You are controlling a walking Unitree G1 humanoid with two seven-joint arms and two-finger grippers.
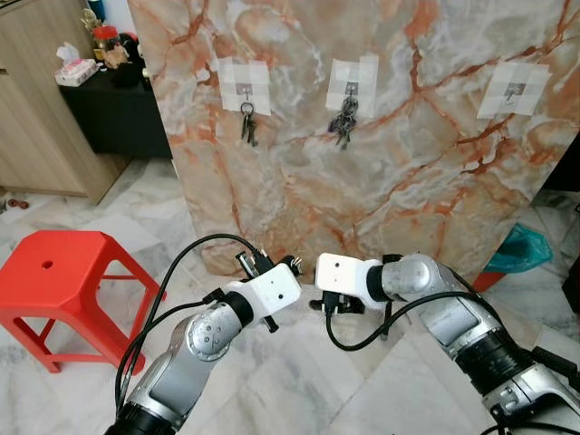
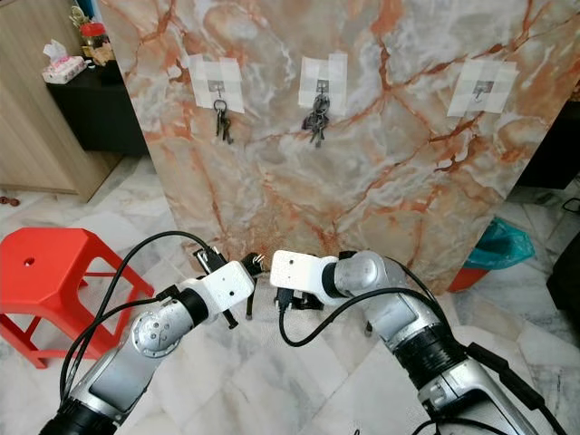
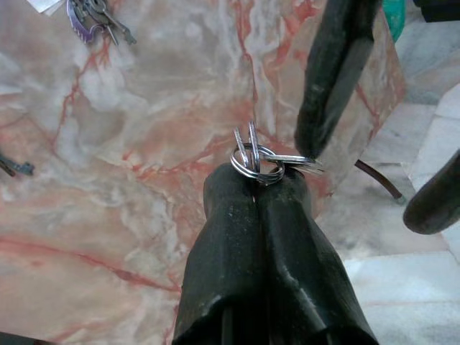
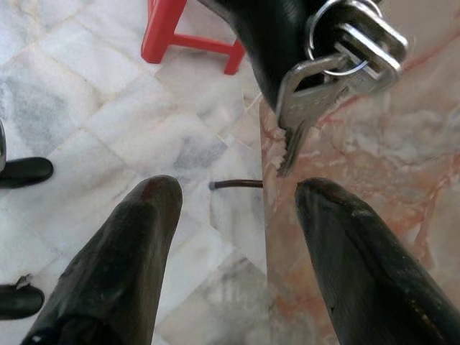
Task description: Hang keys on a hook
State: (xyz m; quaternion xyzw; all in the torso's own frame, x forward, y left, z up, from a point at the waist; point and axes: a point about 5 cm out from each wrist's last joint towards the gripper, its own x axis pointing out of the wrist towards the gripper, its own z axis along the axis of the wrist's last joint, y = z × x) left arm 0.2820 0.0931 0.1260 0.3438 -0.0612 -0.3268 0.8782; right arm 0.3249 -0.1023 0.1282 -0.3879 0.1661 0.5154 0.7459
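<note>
The keys, pinched by the ring in my closed left hand, could drop if my open right hand misses the blade before I reach the bare hook at two o'clock.

My arms are silver with black joint bands, white wrist blocks, looping black cables, and each pincer has two black fingers
</note>
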